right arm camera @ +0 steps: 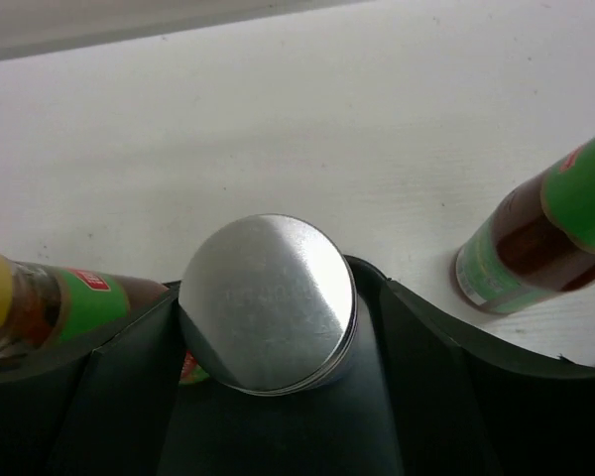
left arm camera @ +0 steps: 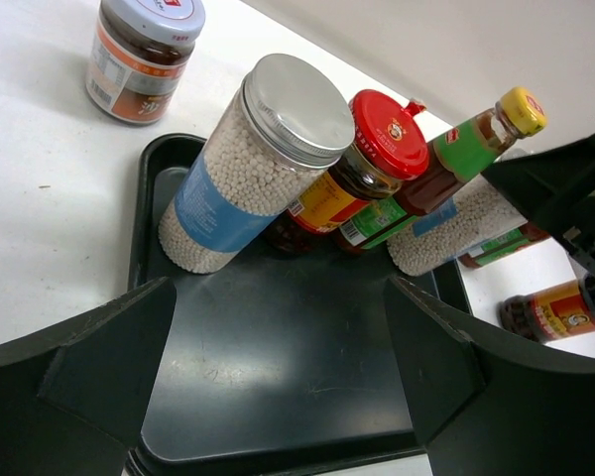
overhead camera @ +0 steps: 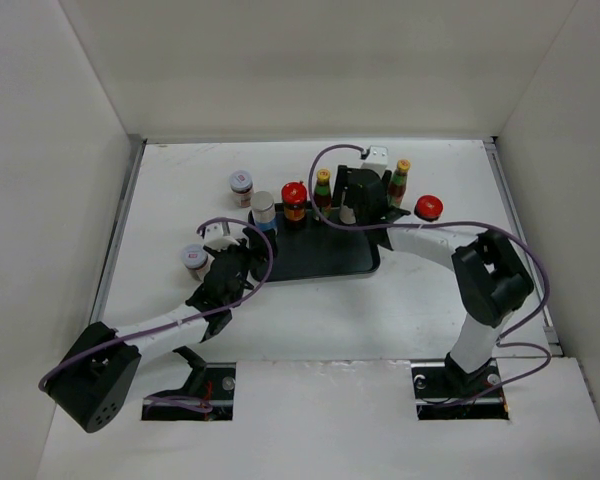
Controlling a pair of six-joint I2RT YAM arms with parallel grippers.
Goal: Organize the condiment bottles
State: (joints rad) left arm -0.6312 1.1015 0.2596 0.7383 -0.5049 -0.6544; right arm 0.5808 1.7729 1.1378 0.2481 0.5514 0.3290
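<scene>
Right jaws straddled the second shaker [right arm camera: 268, 302] at the far edge of the tray [overhead camera: 320, 258]; couldn't tell if they were pinching or just clear. Risk: a pad dragging on lift-off would tip it into the yellow-capped bottle [right arm camera: 69, 302] just beside, then down the row (red-lidded jar [left arm camera: 362, 169], first shaker [left arm camera: 248, 169]). Left jaws were spread and empty over the tray's near edge. Second bottle [overhead camera: 401, 180] and red jar [overhead camera: 428, 207] stood off-tray toward the tabletop's right edge, crowding the right arm. Two white-lidded jars [overhead camera: 241, 185] [overhead camera: 194, 258] stood off-tray left.
</scene>
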